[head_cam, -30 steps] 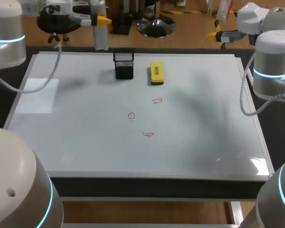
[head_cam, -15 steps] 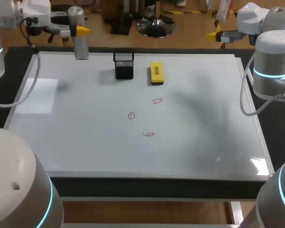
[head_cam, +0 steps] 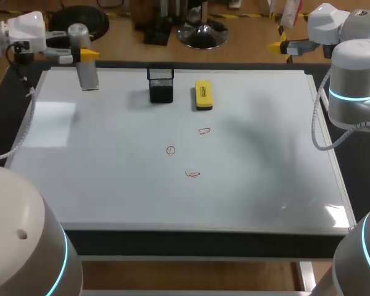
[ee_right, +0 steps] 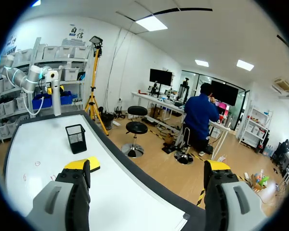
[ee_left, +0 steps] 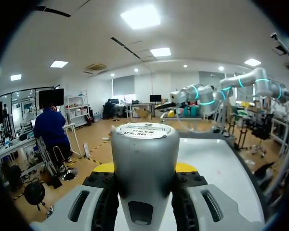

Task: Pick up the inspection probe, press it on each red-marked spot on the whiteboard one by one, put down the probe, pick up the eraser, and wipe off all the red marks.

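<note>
1. Head view: the probe [head_cam: 87, 74] hangs upright in the left gripper [head_cam: 81, 54] over the far left corner of the whiteboard [head_cam: 265, 185]. Its long axis is vertical, tip down.
2. Left wrist view confirms the hold: both yellow-tipped fingers press the grey barrel from either side.
3. Here's the line that matters: the three red marks [head_cam: 171, 150] sit mid-board, well apart from the probe, off to its right and nearer the robot.
4. The left arm likely needs to carry it across, then press straight down; the round mark looks closest.
5. The eraser [head_cam: 203, 95] lies untouched at the far edge, just beside a mesh cup [head_cam: 161, 84].
6. The right gripper [ee_right: 147, 166] is spread, holding nothing, beyond the far right corner.
</note>
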`<state>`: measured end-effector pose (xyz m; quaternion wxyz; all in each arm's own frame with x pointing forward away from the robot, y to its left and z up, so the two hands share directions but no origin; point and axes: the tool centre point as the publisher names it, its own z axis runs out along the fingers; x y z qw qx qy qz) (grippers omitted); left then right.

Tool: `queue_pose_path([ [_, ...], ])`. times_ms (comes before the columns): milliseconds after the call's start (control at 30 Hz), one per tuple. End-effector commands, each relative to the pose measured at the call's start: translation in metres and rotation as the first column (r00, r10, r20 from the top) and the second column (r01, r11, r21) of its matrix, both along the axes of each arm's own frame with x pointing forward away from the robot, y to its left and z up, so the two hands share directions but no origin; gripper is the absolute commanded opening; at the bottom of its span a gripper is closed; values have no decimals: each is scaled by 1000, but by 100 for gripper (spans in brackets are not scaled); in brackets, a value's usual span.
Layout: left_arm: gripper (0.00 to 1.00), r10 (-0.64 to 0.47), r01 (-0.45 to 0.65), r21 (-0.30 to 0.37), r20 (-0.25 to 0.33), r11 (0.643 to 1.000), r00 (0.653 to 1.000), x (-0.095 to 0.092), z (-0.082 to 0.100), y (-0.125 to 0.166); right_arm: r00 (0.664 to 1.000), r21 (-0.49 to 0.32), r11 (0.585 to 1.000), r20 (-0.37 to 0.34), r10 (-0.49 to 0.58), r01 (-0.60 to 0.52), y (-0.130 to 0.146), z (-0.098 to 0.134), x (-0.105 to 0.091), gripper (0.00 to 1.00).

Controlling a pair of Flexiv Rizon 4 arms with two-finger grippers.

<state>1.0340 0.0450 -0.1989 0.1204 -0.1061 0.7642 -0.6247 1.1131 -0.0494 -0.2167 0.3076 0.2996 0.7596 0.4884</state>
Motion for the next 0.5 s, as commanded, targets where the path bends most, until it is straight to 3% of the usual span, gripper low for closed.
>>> queue_pose_path([
  [33, 0, 7, -7, 4, 2, 1000, 1000, -5, -2, 5, 1000, 0, 1000, -1, 1, -1, 0, 0, 0, 100],
  [500, 0, 53, -53, -3, -16, 999, 998, -7, -17, 21, 1000, 0, 1000, -1, 1, -1, 0, 0, 0, 100],
])
